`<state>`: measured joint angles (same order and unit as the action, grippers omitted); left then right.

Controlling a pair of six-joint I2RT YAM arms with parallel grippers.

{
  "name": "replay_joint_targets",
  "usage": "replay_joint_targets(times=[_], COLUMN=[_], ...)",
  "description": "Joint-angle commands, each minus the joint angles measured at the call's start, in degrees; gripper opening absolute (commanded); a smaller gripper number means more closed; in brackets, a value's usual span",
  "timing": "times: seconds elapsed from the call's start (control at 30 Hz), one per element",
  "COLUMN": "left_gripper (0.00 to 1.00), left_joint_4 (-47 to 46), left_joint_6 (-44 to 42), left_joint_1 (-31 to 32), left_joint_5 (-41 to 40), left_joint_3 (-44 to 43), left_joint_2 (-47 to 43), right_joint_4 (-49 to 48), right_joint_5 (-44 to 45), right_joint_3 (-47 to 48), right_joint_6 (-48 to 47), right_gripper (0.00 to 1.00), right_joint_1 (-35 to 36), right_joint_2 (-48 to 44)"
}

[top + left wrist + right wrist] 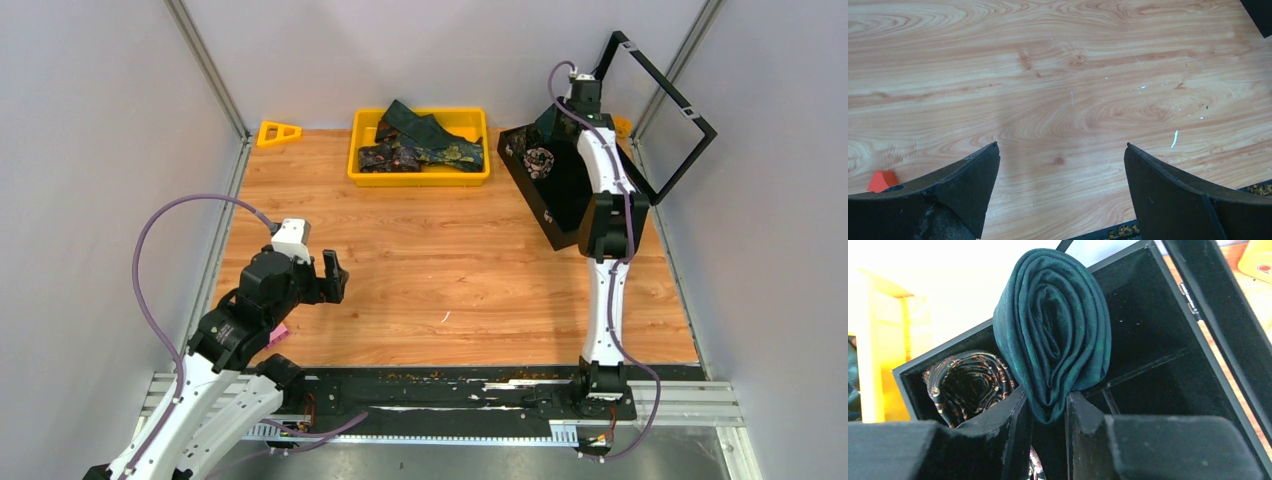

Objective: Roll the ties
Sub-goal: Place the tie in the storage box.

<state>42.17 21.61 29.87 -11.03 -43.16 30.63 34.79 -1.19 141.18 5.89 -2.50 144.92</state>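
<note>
- Fingertips (1018,420) of the right gripper (1048,407) are clenched on the lower edge of one rolled necktie of plain dark teal-green fabric (1053,330). Its spiral end faces the wrist camera and stands upright above the two fingers.
- Behind this teal roll lies one black rectangular case (1168,340), its inside split by dividers into compartments. Whether the roll touches the case I cannot tell.
- One more rolled necktie, dark with a gold floral pattern (970,385), sits in a corner compartment, left of the held roll in the wrist view. With a pink-and-white floral one also in the case, that makes three rolled ties.
- Seen from above, the case rests at the far right of the table, with its one framed clear lid (668,83) swung open behind the arm.
- One yellow plastic tray (420,178) stands at the far middle, near the case but apart from it. It holds a loose heap of unrolled ties (420,140): one plain teal strip on top and gold-patterned fabric beneath. How many are in the heap I cannot count.
- One small yellow triangular piece (278,132) lies at the far left corner.
- One left gripper (1062,147) is released, its two fingers spread wide with nothing between them. It hangs over the bare light wooden table (1058,75) at the near left, well apart from every tie.
</note>
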Motion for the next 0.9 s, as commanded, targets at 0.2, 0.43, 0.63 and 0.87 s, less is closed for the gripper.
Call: replay_joint_targets(times=[0.2, 0.43, 0.63, 0.87], left_gripper=[1.0, 1.0, 1.0, 1.0], left_joint_4=[-1.7, -1.73, -1.9, -2.03], left_joint_6=[-1.06, -1.12, -1.26, -1.21], left_joint_1=[-0.25, -0.71, -1.22, -1.22], left_joint_5=[-0.56, -0.59, -0.14, 0.07], left_joint_3=[0.0, 0.0, -0.01, 0.25], left_joint_2=[0.39, 0.73, 0.28, -1.24], right_joint_4=[-8.13, -10.96, -11.06, -9.01], right_joint_5=[7.47, 6.83, 5.31, 3.03], right_joint_3=[4.27, 3.58, -2.44, -9.99], right_joint_6=[-5.61, -7.97, -8.98, -7.67], right_gripper=[0.0, 0.0, 0.0, 0.0], right_joint_1=[1.52, 2.14, 2.24, 2.3], right_joint_2=[3.62, 5.97, 3.76, -1.68])
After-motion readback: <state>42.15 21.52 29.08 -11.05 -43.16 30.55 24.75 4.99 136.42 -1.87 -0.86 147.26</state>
